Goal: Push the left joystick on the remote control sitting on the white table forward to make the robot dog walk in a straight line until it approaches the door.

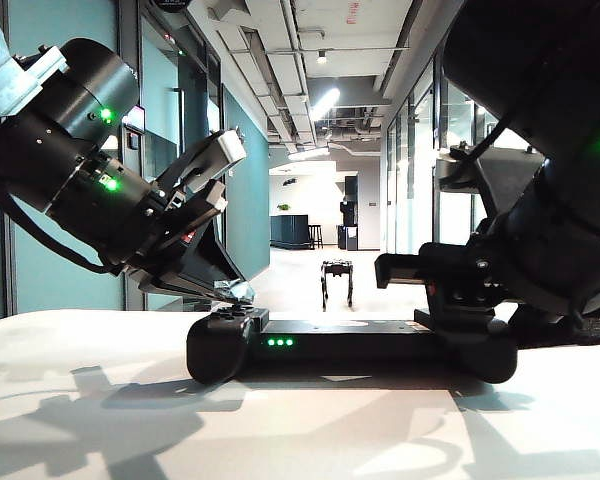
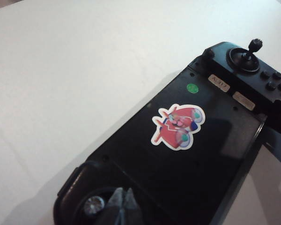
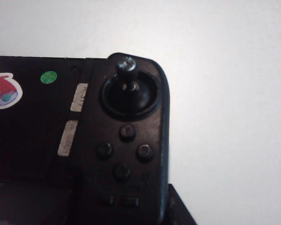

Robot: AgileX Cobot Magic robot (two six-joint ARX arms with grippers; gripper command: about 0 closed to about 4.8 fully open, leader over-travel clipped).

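The black remote control lies flat on the white table, its green lights facing the exterior view. My left gripper is shut, and its joined tips rest against the left joystick on the remote's left end. My right gripper is over the remote's right end, closed on it. One dark finger lies along that end, below the second stick. The robot dog stands far down the corridor, small and dark. I cannot tell which door is meant.
A long corridor with teal and glass walls runs away behind the table, ending in a bright lounge. The remote's top carries a red sticker and a green dot. Bare white tabletop spreads round the remote.
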